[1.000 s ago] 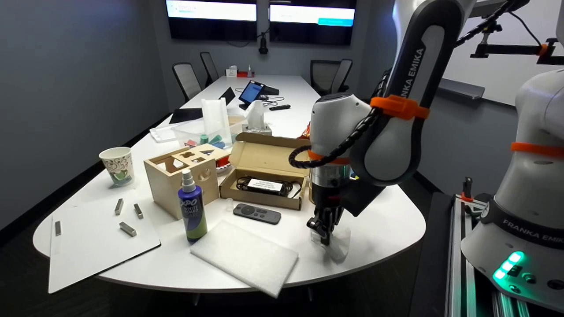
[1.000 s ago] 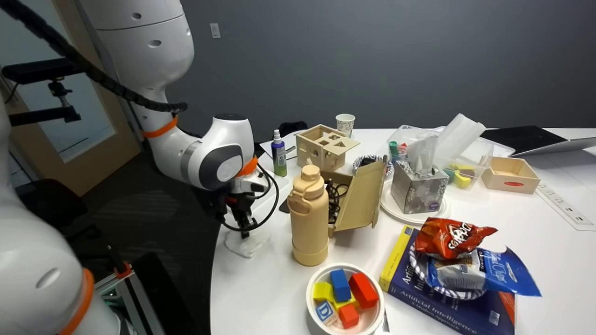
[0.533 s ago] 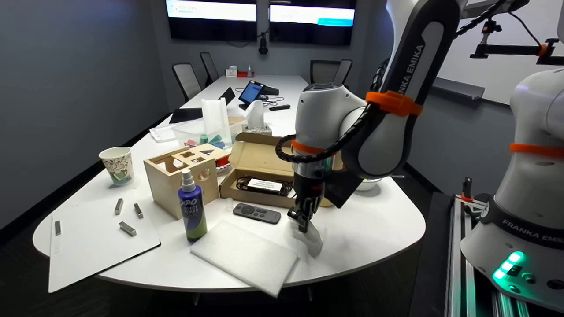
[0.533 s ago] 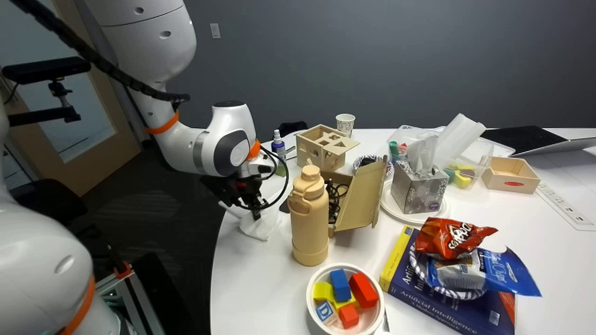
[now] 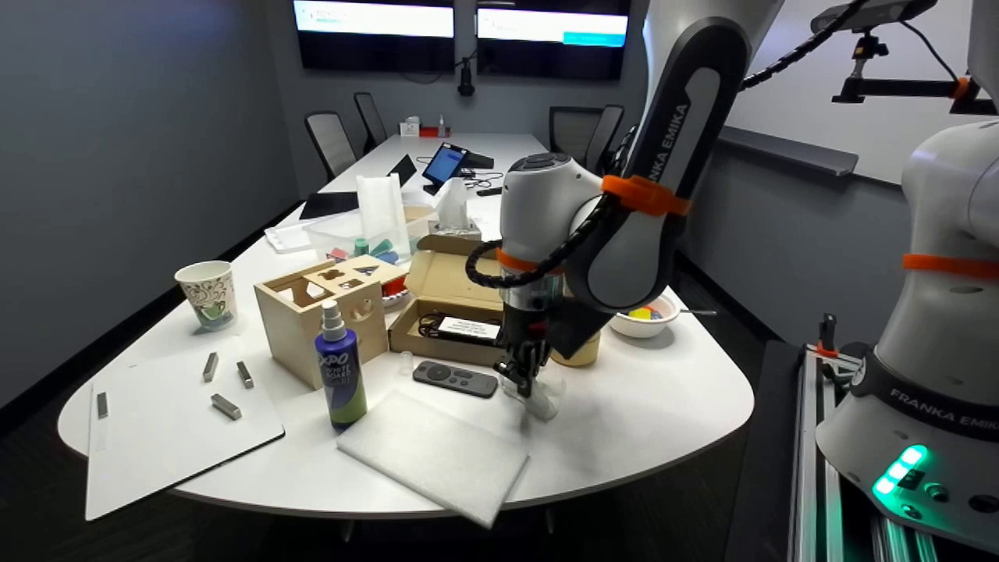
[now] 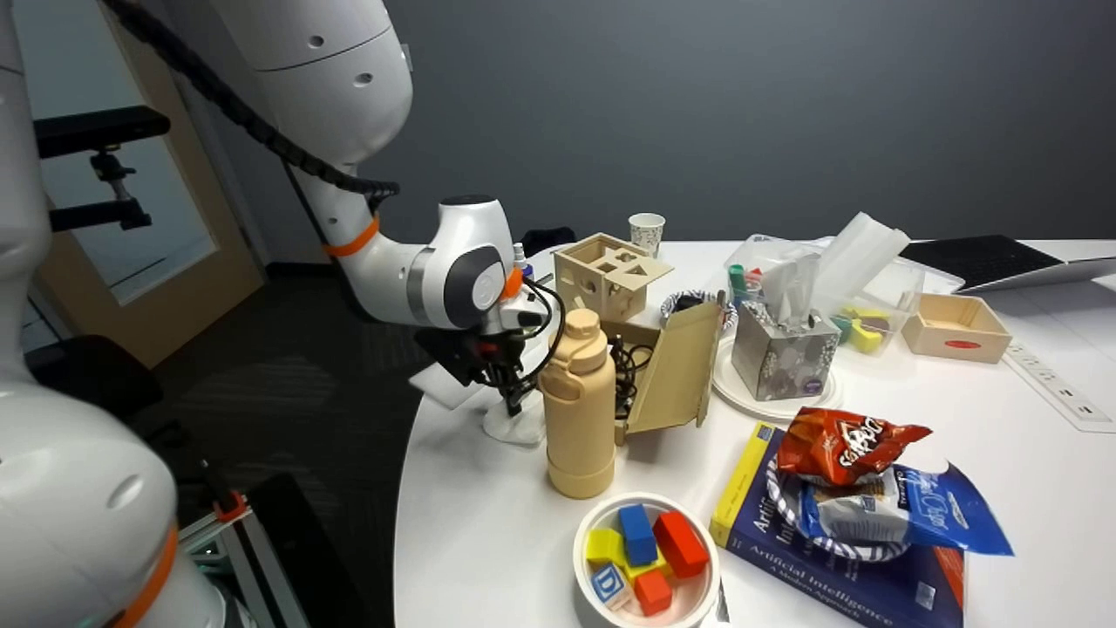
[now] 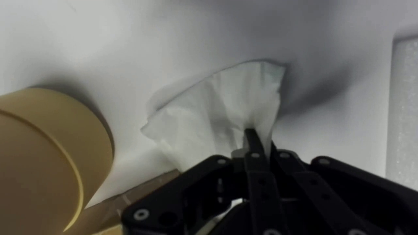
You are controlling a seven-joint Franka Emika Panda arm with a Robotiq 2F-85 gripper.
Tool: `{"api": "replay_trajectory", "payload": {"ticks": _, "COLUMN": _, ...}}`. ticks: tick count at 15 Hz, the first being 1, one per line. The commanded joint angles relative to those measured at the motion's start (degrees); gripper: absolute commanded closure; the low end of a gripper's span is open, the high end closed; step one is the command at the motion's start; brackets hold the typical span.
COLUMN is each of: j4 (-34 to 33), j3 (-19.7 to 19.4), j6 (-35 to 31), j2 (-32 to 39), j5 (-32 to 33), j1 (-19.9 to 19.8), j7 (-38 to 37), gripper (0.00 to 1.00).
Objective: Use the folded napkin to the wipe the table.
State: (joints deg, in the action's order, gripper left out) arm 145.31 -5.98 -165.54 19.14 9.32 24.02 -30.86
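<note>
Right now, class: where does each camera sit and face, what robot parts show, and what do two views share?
Exterior view: at the rounded end of the white oval table, facing along it to black wall screens; white arm and base show.
Exterior view: beside the base, facing a grey wall across the table; arm and base show.
Wrist view: on the arm, facing down at the crumpled white napkin; black gripper shows.
Both exterior views share: light wooden box, patterned paper cup.
</note>
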Motion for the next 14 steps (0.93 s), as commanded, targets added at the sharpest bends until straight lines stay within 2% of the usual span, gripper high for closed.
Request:
{"api": "replay_trajectory", "payload": {"ticks": 1, "j4": -0.4, "j3": 0.5, "j6": 5.8, "j2": 0.9, "j5": -0.6, "j1": 0.5, "j7": -1.0, "gripper": 1.00}}
{"api": "replay_trajectory", "payload": {"ticks": 4, "j4": 1.9, "j3": -1.6, "j6": 7.8, "j2": -0.9, "j5": 2.4, "j1": 2.6, "j7": -6.8, "gripper": 1.00}}
{"api": "replay_trajectory", "payload": {"ticks": 6, "j4": 3.5, "j3": -0.9, "j6": 9.1, "j2": -1.9, "j5": 2.9, "j1": 2.1, "j7": -8.7, "gripper": 1.00}}
{"api": "replay_trajectory", "payload": {"ticks": 9, "j4": 5.7, "j3": 3.9, "j6": 9.5, "j2": -2.8, "j5": -1.0, "j1": -1.9, "j7": -4.1, "gripper": 1.00}}
{"api": "replay_trajectory", "payload": {"ticks": 10, "j4": 6.9, "j3": 6.4, "j6": 7.6, "j2": -3.1, "j5": -3.1, "j1": -3.9, "j7": -0.8, "gripper": 1.00}}
{"api": "replay_trajectory", "payload": {"ticks": 14, "j4": 9.0, "j3": 12.6, "j6": 1.6, "j2": -3.2, "j5": -9.5, "j1": -7.1, "j7": 6.6, "gripper": 1.00}}
